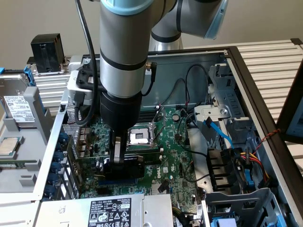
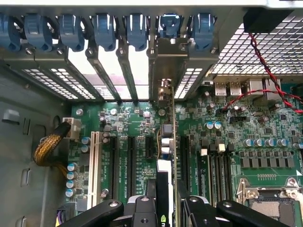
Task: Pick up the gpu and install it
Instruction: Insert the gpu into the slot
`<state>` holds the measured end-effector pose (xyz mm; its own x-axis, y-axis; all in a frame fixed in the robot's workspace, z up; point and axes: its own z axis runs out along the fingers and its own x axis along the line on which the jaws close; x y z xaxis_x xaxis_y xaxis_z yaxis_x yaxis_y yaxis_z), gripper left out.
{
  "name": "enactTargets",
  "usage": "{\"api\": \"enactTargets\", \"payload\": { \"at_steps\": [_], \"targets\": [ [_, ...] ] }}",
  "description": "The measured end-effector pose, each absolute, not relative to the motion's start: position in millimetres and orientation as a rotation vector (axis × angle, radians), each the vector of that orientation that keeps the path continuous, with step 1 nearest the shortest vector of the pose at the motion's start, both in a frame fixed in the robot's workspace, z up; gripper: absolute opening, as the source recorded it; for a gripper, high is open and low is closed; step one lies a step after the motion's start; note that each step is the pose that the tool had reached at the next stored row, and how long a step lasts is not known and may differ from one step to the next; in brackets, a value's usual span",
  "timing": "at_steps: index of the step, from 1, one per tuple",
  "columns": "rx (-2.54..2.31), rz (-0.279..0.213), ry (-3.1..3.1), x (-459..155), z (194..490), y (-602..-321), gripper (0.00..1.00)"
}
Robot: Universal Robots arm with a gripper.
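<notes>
My gripper [image 1: 120, 160] reaches down into the open computer case and is shut on the gpu [image 1: 124, 169], whose black shroud shows under the fingers. In the wrist view the gpu [image 2: 166, 142] stands on edge between my gripper's [image 2: 165, 210] fingers [image 2: 142, 208]. The thin green board runs away from me to its silver bracket [image 2: 168, 61], which stands at a rear slot opening. The card is upright over an expansion slot of the large green motherboard [image 2: 236, 132]. I cannot tell whether it is pressed fully into the slot.
The CPU socket [image 1: 139, 137] lies just behind the gripper. A power supply [image 1: 109, 210] sits at the case's near edge. Drive bays and cables [image 1: 236, 161] fill the exterior view's right. Blue slot clips [image 2: 104, 28] line the rear wall, and a white slot [image 2: 93, 161] and yellow braided cable [image 2: 47, 146] lie beside the card.
</notes>
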<state>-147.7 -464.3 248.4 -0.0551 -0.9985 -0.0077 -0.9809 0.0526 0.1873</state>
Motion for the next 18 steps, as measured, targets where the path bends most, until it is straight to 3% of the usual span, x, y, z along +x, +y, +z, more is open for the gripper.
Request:
{"api": "enactTargets", "payload": {
  "at_steps": [18],
  "targets": [
    [2.074,-0.213,-2.181,-147.9,247.5,-464.1,0.27]
  ]
}}
